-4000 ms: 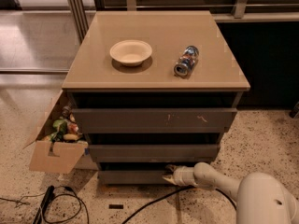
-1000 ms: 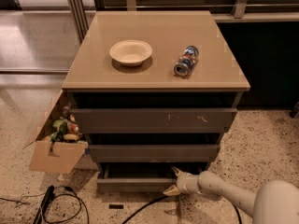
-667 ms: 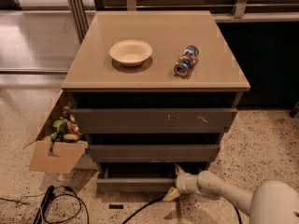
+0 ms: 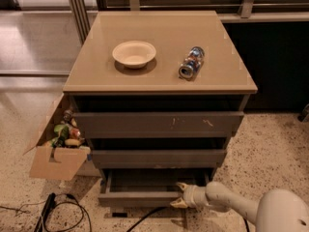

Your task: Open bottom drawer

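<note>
Nearest to us, the robot's white rounded arm (image 4: 227, 201) reaches in from the lower right, low over the speckled stone floor (image 4: 270, 153). At its tip the pincer (image 4: 178, 195) sits at the right part of the front of the bottom drawer (image 4: 140, 198), the lowest plain grey-brown one. One pale fingertip (image 4: 181, 184) lies over the top lip, inside the tray. The other is on the outer face, so the pincer is narrowed onto the front panel.

The drawer's long axis runs left to right across our view. Its flat front faces us, and it stands partly pulled out toward us, showing a shallow grey tray. A thin black cable (image 4: 145, 215) crosses the floor just in front of it; more black cords (image 4: 58, 211) lie coiled at the lower left. Otherwise the floor ahead of the drawer and to its right is open.

A brown cardboard box (image 4: 58, 162) of small coloured items leans against the cabinet's left side, beside the drawer's left end.

Above come the plain middle drawer front (image 4: 159, 157) and the taller top drawer front with white scratch marks (image 4: 157, 123), both set further back.

On the tan counter (image 4: 96, 76) rest a cream round bowl (image 4: 134, 53) and, well apart to its right, a blue-and-silver can (image 4: 191, 62) lying on its side.
</note>
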Tool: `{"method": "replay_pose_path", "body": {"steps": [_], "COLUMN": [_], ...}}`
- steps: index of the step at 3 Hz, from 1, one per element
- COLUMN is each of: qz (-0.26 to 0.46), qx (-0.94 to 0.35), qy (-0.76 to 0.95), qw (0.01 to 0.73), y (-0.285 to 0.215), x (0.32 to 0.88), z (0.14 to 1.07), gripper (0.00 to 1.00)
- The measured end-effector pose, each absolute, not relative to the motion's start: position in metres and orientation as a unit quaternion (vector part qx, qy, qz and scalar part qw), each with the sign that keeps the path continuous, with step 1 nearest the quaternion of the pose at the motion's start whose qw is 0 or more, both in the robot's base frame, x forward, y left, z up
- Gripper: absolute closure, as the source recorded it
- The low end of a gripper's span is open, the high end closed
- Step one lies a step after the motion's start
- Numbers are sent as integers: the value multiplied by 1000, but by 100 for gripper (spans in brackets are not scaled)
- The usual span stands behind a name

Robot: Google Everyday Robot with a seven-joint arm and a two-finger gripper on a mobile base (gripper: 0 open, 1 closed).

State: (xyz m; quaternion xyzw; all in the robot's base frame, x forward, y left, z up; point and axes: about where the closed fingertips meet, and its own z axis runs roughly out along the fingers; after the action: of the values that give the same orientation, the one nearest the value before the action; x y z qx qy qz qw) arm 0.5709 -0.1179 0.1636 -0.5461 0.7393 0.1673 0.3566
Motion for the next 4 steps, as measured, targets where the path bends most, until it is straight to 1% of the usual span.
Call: {"method": "replay_pose_path", "body": {"steps": [1, 2, 3, 4], "qz": [167, 163, 161, 161], "qx": [-546, -549, -551, -547], "qy": [739, 736, 735, 737], "qw": [357, 360, 361, 364], "y": [-119, -138, -141, -148], "x": [568, 538, 531, 512], "z": [166, 181, 185, 189], "gripper": [65, 88, 100, 85]}}
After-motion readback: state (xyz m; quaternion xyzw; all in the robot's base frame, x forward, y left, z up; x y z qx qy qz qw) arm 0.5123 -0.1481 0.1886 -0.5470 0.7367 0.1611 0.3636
